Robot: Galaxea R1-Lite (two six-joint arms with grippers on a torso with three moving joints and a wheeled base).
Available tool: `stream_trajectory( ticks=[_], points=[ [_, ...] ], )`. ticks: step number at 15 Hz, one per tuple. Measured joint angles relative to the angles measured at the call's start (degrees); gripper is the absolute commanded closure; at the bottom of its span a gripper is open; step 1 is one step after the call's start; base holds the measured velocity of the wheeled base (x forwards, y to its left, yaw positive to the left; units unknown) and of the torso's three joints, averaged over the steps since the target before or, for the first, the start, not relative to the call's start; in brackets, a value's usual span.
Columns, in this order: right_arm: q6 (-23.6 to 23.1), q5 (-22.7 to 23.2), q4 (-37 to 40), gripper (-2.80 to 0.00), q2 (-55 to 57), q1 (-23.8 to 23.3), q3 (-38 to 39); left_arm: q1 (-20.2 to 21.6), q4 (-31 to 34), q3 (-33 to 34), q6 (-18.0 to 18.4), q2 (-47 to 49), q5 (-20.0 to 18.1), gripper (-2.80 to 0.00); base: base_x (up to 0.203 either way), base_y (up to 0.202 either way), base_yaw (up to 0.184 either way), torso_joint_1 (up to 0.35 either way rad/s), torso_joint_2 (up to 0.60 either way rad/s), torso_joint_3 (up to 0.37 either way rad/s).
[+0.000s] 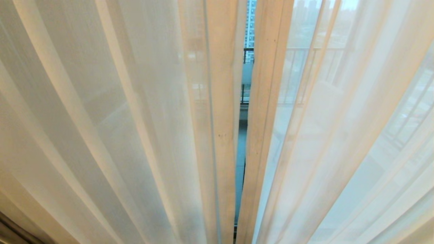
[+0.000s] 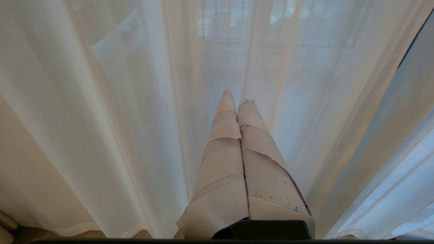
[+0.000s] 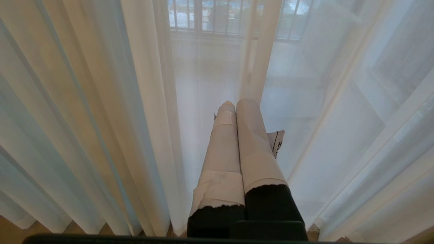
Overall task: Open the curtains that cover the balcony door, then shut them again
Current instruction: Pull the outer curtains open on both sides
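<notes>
Sheer white curtains fill the head view as two pleated panels, a left one (image 1: 101, 118) and a right one (image 1: 339, 135). Their hemmed edges nearly meet, leaving a narrow slit (image 1: 244, 112). The balcony door is hidden behind the fabric; only a strip of glass shows through the slit. Neither arm is in the head view. In the left wrist view my left gripper (image 2: 237, 96) is shut and empty, its taped fingers (image 2: 223, 152) pointing at the sheer curtains (image 2: 118, 118). My right gripper (image 3: 237, 101) is likewise shut and empty before the curtains (image 3: 101, 101).
A balcony railing (image 1: 248, 51) and a tall building show through the slit. Railing bars (image 3: 210, 17) also show faintly through the fabric. The curtain hems hang just above a wooden floor (image 2: 44, 234) (image 3: 10, 234). A dark edge (image 1: 13, 230) sits at the lower left.
</notes>
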Motion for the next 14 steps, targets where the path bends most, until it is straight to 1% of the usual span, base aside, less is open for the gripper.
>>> stream_trajectory(
  ticks=[3,5,8,9,11,14],
  points=[
    [0.02,0.01,0.0,0.0,0.0,0.0,0.0,0.0,-0.91,0.0,0.0,-0.01,0.11,0.0,0.0,0.0,0.0,0.0,0.0,0.0],
    [-0.01,0.01,0.0,0.0,0.0,0.0,0.0,0.0,-4.51,0.0,-0.16,-0.01,0.0,0.0,0.0,0.0,0.0,0.0,0.0,0.0],
    [0.0,0.01,0.01,0.0,0.0,0.0,0.0,0.0,-12.21,0.0,0.11,-0.01,0.45,0.0,0.0,0.0,0.0,0.0,0.0,0.0],
    [0.0,0.01,0.0,0.0,0.0,0.0,0.0,0.0,-13.88,0.0,0.29,-0.01,0.66,0.0,0.0,0.0,0.0,0.0,0.0,0.0],
    [0.0,0.01,-0.02,0.0,0.0,0.0,0.0,0.0,-15.12,0.0,1.39,-0.01,0.57,0.0,0.0,0.0,0.0,0.0,0.0,0.0],
    [0.0,0.01,-0.01,0.0,0.0,0.0,0.0,0.0,-14.56,0.0,2.65,-0.01,0.38,0.0,0.0,0.0,0.0,0.0,0.0,0.0]
  ],
)
